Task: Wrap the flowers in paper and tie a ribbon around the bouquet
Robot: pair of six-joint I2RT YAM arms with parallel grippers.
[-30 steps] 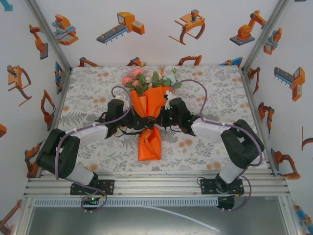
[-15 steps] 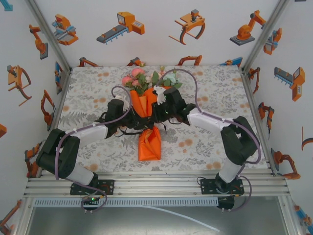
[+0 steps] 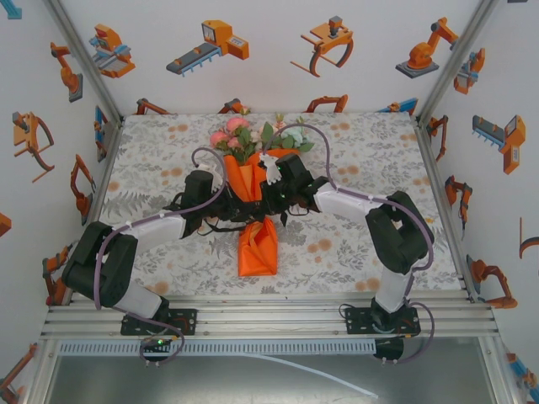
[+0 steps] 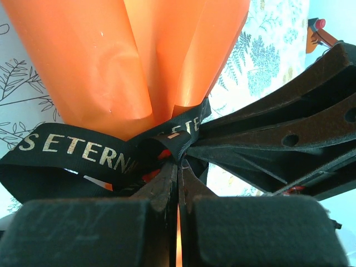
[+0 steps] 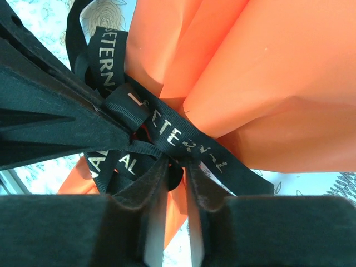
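Pinching the ribbon [image 4: 83,150], closed down — left end effector [image 4: 178,167]; closing on it — right end effector [image 5: 171,169].

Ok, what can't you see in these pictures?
- Stems of the flowers: top view, wrapped inside the paper.
- The knot in the ribbon: top view, both arms cover it.
- Ribbon's whole word: wrist views, folds hide letters.
- Whether the right claw is pinching: right wrist view, loops cover its tips.

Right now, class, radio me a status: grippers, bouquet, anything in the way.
Left gripper shut on ribbon. Right gripper closing on it. Ribbon circles the paper's narrow waist, flowers at its mouth. Grippers crowd each other there.
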